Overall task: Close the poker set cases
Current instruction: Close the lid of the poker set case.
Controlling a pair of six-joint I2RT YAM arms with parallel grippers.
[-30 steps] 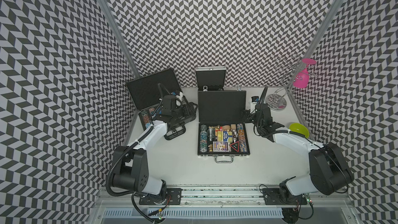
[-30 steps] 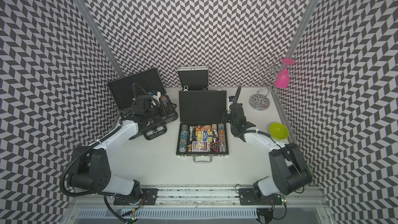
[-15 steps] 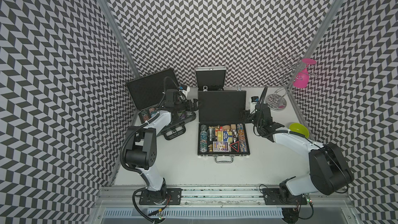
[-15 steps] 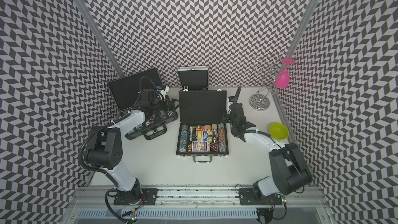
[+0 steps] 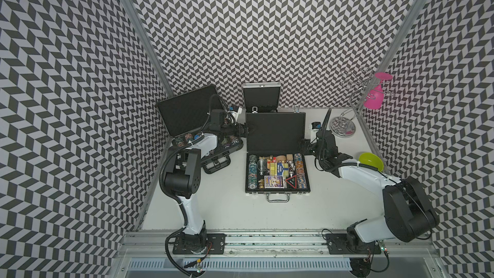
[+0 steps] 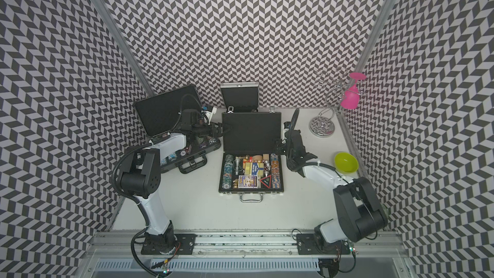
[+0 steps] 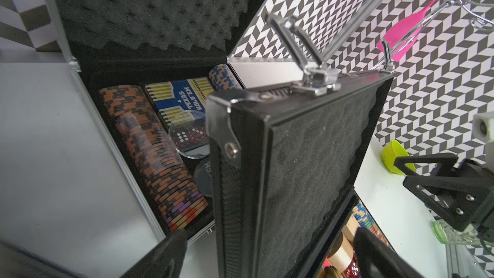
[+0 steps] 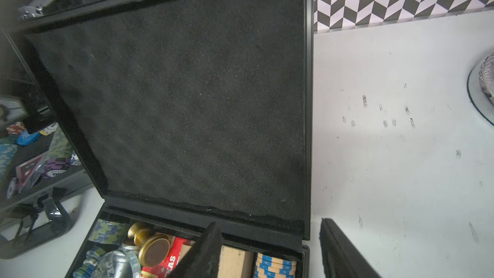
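All three poker set cases stand open. The large ribbed black case (image 5: 187,113) is at the left, the small silver case (image 5: 260,97) at the back. The medium black case (image 5: 276,132) lies in the middle with its lid upright. My left gripper (image 5: 244,129) is open at that lid's left edge. In the left wrist view the lid (image 7: 307,169) stands between the spread fingers (image 7: 165,255). My right gripper (image 5: 304,147) is open at the lid's lower right corner (image 8: 307,225), one finger (image 8: 205,250) over the tray, neither finger touching it.
A wire glass rack (image 5: 342,128) holding a pink glass (image 5: 374,94) stands at the back right. A green bowl (image 5: 371,161) sits beside my right arm. The small silver case's foam lid (image 7: 147,9) stands close behind the medium case's lid.
My left arm has swung from over the large case to the left edge of the medium case's lid. The right arm has not moved.
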